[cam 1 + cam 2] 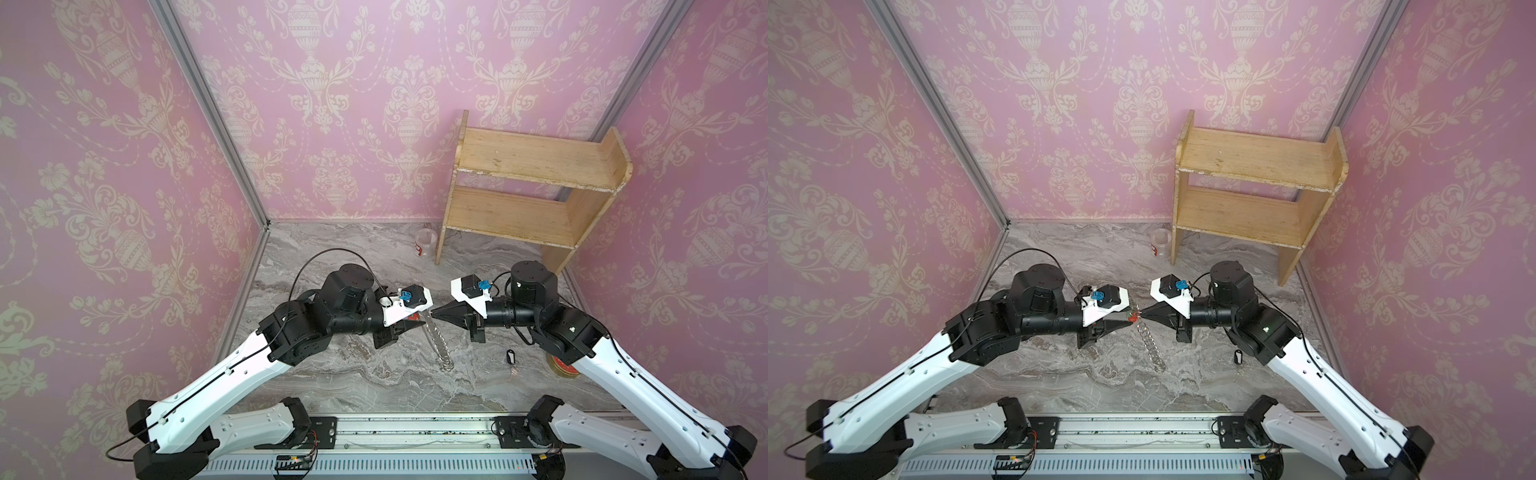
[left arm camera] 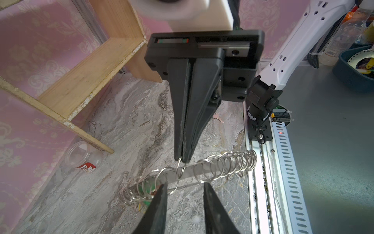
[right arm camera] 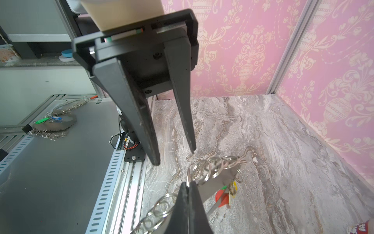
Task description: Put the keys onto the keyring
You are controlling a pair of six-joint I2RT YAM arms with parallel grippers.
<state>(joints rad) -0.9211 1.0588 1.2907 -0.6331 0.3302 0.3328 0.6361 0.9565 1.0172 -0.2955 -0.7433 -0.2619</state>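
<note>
The right gripper [image 2: 182,159] is clamped on one ring of the keyring [image 2: 222,165]; the left gripper [image 3: 175,157], just left of it, stands apart.

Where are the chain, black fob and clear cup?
chain [image 2: 238,162], left wrist view, on its bunched rings.
fob [image 1: 510,356], in a top view, on its black body.
cup [image 1: 427,243], in a top view, on its clear wall.

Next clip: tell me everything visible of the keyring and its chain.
The keyring is a long chain of silvery linked metal rings along a flat grey strap, raised at one end and slanting down. The right gripper is shut on one ring near that raised end, where keys tagged red, green and yellow hang; the open left gripper is close beside them.
</note>
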